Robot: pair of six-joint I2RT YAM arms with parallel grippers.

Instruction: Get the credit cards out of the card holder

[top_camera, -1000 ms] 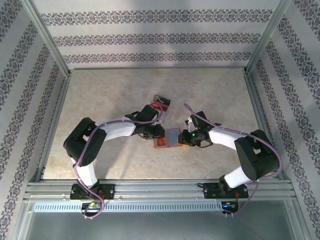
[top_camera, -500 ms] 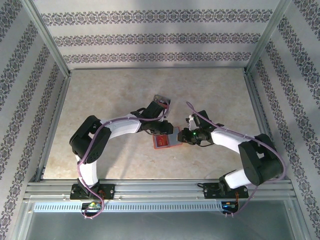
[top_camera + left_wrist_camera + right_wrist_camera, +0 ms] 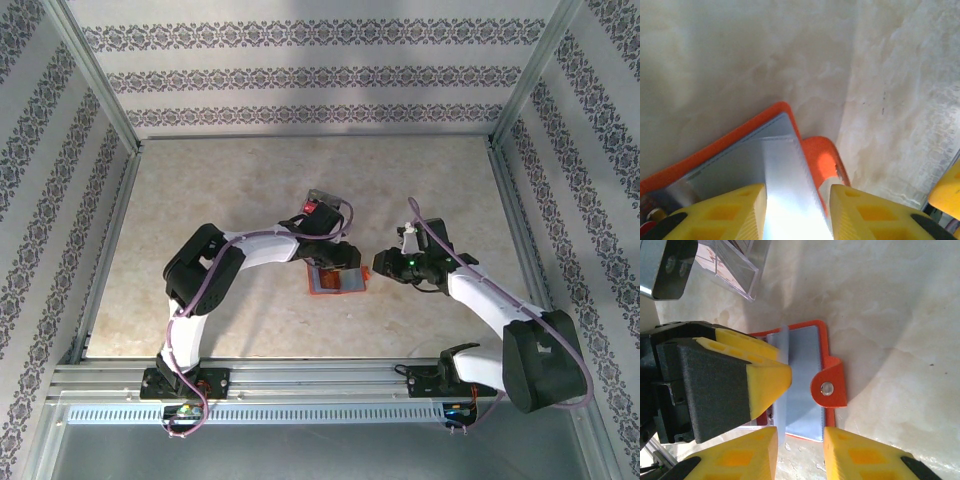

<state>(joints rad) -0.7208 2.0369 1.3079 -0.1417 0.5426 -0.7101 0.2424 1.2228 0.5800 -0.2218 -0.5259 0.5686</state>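
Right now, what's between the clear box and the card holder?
The left gripper, opening over the card holder. The top external view shows it, with the clear box just beyond.

Box (image 3: 732, 267) (seemingly close) behind card holder (image 3: 807, 360)
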